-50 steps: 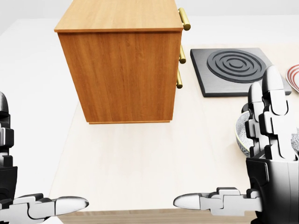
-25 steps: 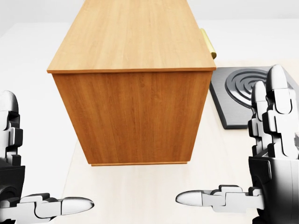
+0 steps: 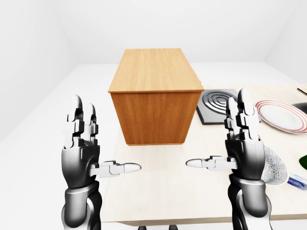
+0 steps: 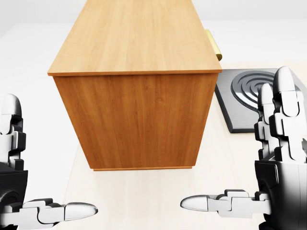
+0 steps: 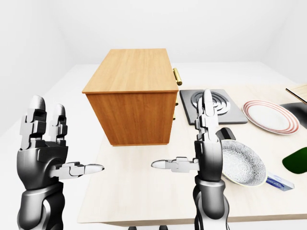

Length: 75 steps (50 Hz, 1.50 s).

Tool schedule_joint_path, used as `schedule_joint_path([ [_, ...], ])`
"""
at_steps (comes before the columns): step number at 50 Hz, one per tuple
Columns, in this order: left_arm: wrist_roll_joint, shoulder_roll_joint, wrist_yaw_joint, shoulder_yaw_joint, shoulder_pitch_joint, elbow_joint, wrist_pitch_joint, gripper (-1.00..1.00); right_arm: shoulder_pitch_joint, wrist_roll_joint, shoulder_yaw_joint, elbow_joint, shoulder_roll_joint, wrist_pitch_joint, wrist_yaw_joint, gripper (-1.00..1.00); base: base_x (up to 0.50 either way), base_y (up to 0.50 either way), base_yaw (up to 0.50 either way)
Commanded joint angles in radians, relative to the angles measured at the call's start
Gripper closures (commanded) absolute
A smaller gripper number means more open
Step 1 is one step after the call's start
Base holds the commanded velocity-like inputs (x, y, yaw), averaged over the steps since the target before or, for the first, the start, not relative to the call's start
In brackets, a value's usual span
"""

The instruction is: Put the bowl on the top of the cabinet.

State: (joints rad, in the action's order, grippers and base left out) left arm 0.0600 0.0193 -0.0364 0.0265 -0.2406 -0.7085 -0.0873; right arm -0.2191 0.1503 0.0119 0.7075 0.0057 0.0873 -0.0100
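Note:
The wooden cabinet (image 5: 132, 103) stands on the light table (image 5: 144, 191), its flat top bare and its brass handles (image 5: 176, 75) facing right. The grey patterned bowl (image 5: 242, 163) lies on the table just right of my right hand, partly hidden by it; in the left-eye view about its right half shows. My right hand (image 5: 194, 139) is open, fingers upright, thumb pointing left, beside the bowl and not around it. My left hand (image 5: 60, 143) is open and empty, left of the table. The head view shows the cabinet (image 4: 136, 91) close up, with no bowl.
A black stove plate (image 5: 211, 105) lies right of the cabinet. A red-rimmed plate (image 5: 268, 116) sits further right. A dark green object (image 5: 296, 159) and a small blue-white packet (image 5: 279, 182) lie at the right edge. The table's near edge (image 5: 144, 221) runs below my hands.
Over the last second the head view moved in and shifted, so the cabinet grew and the bowl left the frame. In the last half second almost nothing changed; hands hold the same open pose.

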Motion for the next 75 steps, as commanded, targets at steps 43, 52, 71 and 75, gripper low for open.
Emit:
schedule_joint_path([
  [43, -0.013, -0.002, 0.003, -0.013, -0.009, 0.021, 0.000, -1.00, 0.278, 0.161, -0.681, 0.129, -0.342, -0.110, -0.472, -1.00, 0.00, 0.00, 0.00],
  [52, -0.017, -0.003, 0.003, -0.018, -0.015, 0.020, 0.000, -1.00, 0.187, 0.150, -0.855, 0.073, -0.337, -0.008, -0.613, -1.00, 0.00, 0.00, 0.00],
  [71, -0.019, -0.005, 0.005, -0.021, -0.015, 0.021, 0.000, -1.00, 0.091, 0.260, -0.974, -0.171, -0.324, 0.000, -0.688, -1.00, 0.00, 0.00, 0.00],
  [75, -0.020, -0.004, 0.005, -0.021, -0.013, 0.023, 0.000, -1.00, 0.064, 0.315, -0.969, -0.235, -0.304, 0.000, -0.688, -1.00, 0.00, 0.00, 0.00],
])
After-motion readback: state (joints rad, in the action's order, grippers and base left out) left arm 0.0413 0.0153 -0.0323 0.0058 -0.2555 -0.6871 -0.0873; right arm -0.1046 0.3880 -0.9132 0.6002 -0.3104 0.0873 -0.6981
